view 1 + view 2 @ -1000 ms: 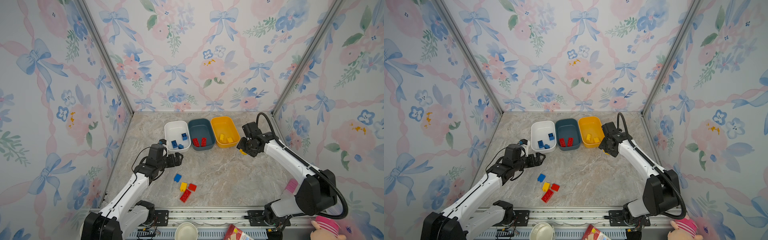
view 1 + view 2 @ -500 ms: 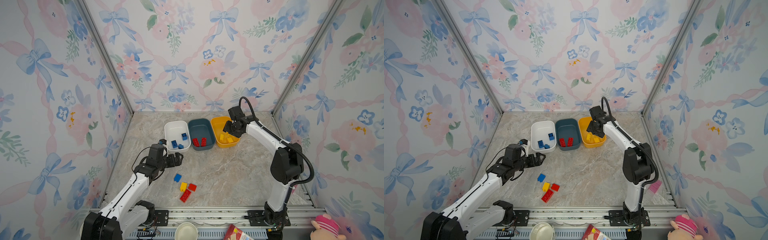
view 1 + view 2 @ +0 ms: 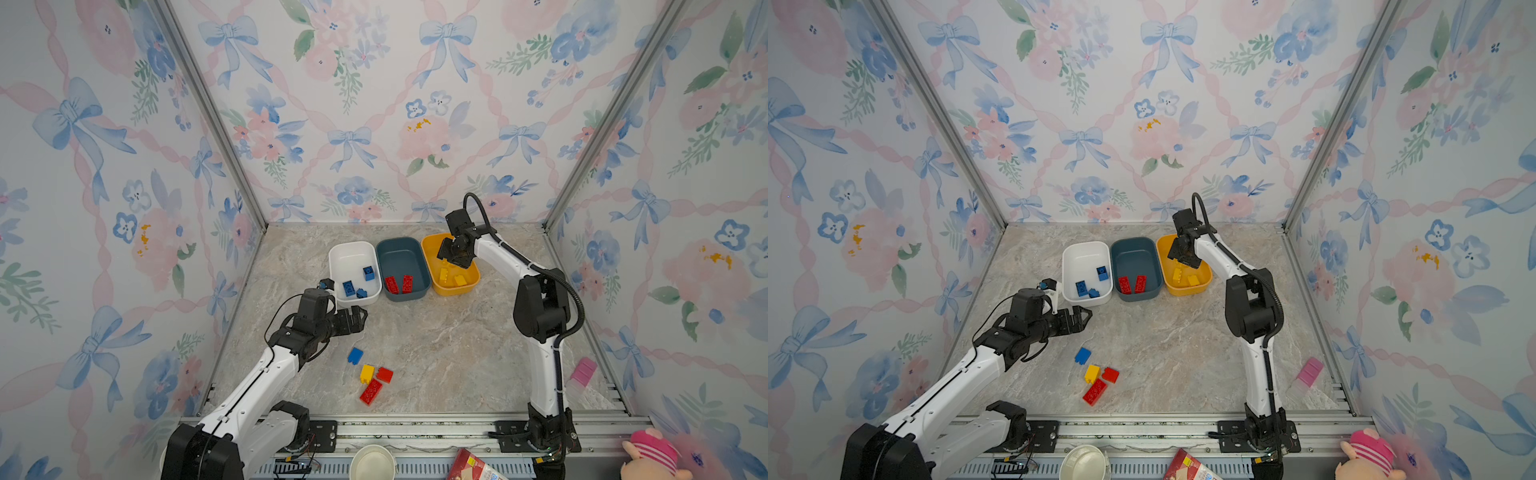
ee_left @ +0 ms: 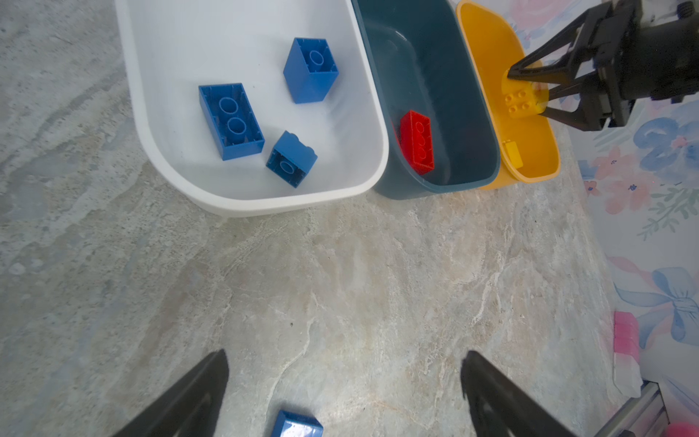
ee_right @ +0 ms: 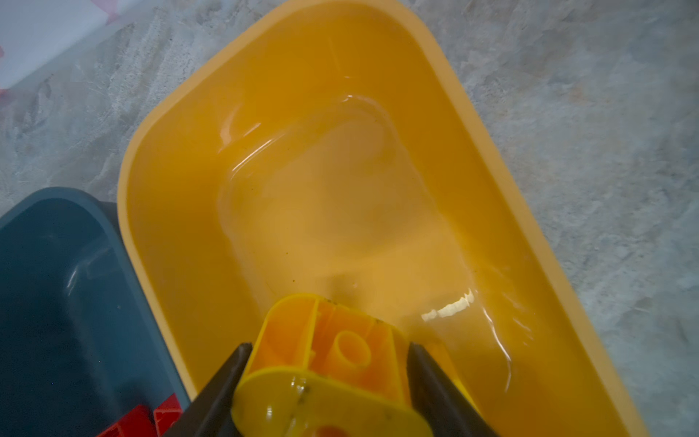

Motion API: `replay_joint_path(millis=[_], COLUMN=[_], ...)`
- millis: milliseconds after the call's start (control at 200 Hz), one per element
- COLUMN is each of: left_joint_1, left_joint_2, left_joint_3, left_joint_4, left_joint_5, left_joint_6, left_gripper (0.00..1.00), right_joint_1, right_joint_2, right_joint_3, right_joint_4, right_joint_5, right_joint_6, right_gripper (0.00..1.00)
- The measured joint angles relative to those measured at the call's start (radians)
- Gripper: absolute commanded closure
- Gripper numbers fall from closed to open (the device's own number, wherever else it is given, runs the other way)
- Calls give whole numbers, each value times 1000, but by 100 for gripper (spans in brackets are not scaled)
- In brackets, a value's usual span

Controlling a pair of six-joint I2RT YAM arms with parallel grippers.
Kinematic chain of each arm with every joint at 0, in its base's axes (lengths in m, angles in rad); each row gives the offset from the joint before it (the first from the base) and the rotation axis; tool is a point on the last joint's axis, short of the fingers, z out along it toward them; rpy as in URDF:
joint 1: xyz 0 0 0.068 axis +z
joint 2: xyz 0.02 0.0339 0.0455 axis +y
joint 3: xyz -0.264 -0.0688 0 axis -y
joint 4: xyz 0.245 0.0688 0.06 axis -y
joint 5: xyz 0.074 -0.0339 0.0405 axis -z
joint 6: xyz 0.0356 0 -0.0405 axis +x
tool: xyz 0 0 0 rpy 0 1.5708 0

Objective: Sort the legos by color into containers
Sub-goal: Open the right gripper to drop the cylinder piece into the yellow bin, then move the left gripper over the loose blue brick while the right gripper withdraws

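The right gripper pinches 1 yellow brick directly over the yellow tub. The left gripper gapes wide, empty

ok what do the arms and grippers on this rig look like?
Both arms look alike. The left arm and right arm have white link shells, black joint housings, and black bases on an aluminium rail. The left gripper and right gripper are black, with tapered, pointed fingers. A ribbed black hose runs along the right arm. A thin black cable loops near the left wrist. No markings are legible.
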Motion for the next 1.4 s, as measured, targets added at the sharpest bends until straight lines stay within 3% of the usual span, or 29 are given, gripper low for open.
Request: replay_joint_path(millis=[80,185,680,1095,1400], left_joint_1=[0,0,-26,-93,-116], left_joint_2=[0,0,-10,-28,-27], left_joint_3=[0,-1,-7,-6,23], left_joint_4=[0,0,7,-4,-147], left_joint_5=[0,0,-21,-82,-120], left_joint_6=[0,0,0,-5,-55], left_gripper=[2,2,2,8,17], right_joint_1=[-7,-10,-8,6,45], right_joint_2=[15,16,-38,-309,-494], right_joint_3=[5,8,-71,-315,-478], right_joint_4=[-3,-11,11,48,42], right_joint_5=[-3,-7,-49,-74,-74], right_joint_6=[-2,-8,-6,-7,-8], right_gripper=[25,18,8,5,3])
